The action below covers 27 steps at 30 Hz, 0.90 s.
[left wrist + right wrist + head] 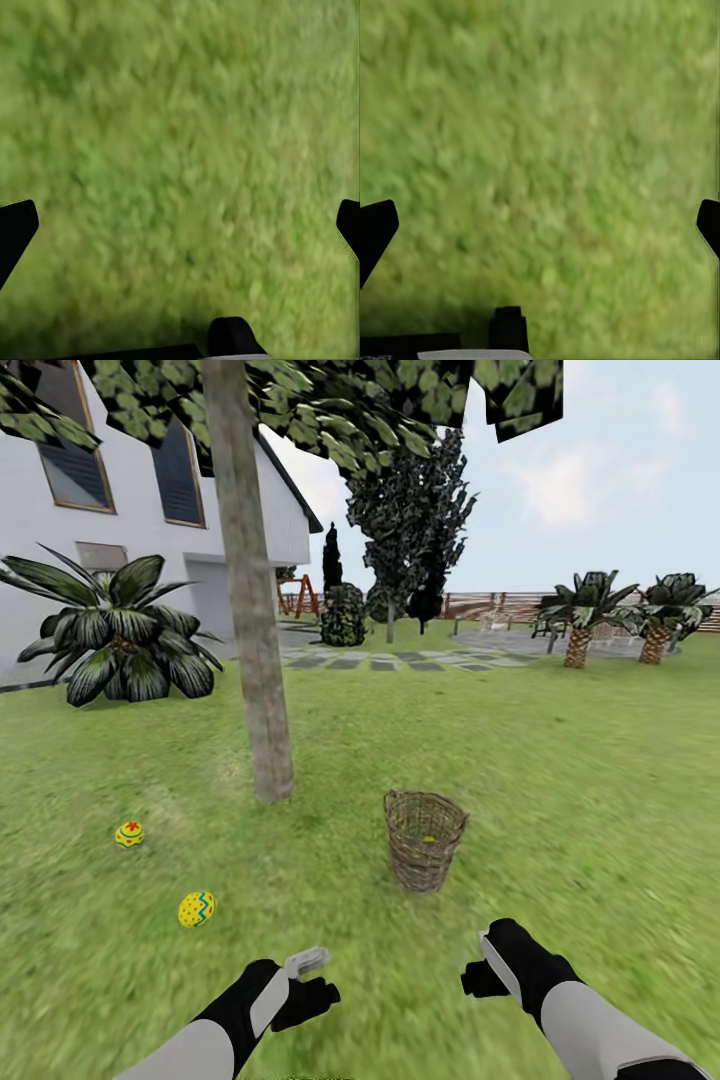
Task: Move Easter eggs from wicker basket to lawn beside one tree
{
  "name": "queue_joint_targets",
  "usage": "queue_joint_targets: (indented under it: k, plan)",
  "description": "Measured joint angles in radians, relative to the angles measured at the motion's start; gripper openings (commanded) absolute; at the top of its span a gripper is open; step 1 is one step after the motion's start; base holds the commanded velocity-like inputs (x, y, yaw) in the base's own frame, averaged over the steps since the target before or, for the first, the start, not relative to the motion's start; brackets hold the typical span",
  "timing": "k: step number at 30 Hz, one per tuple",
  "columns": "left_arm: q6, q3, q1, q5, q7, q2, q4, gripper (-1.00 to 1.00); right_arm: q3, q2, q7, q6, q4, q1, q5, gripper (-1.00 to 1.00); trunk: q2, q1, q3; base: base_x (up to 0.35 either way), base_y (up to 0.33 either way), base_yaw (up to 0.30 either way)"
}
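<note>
Two eggs already out on the lawn (560, 780): one (129, 834) left of the tree (255, 660) trunk base, the other (196, 909) nearer the robot and a little further from the trunk, both on open grass. Third egg (429, 839) visible as a yellow patch through the weave, low inside the basket (424, 840). Basket upright, mouth open upward, just right of the trunk and ahead of both arms. Key relation: basket ahead and slightly left of the right gripper (478, 964), ahead and right of the left gripper (312, 975); right arm judged marginally nearer, so likely the one to reach down through the rim. Left gripper (180, 225) fingers spread wide apart in the left wrist view, nothing between them, grass below. Right gripper (540, 225) likewise spread and empty over grass. Head view alone gives basket, eggs and tree; wrist views add finger spacing, unclear from the head view.
</note>
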State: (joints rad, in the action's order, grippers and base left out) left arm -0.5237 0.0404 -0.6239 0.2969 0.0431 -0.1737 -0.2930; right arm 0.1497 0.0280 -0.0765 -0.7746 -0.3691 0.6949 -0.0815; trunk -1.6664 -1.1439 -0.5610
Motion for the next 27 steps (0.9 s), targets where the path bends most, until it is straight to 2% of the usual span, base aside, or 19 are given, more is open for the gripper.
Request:
queue_joint_targets:
  k: [27]
  plan:
    - [0.002, 0.000, 0.000, 0.000, 0.000, 0.000, 0.002, 1.00, 0.000, -0.010, 0.000, 0.000, 0.018, 0.000, 0.001, 1.00, 0.000, 0.000, -0.025, 0.004, -0.307, 0.249]
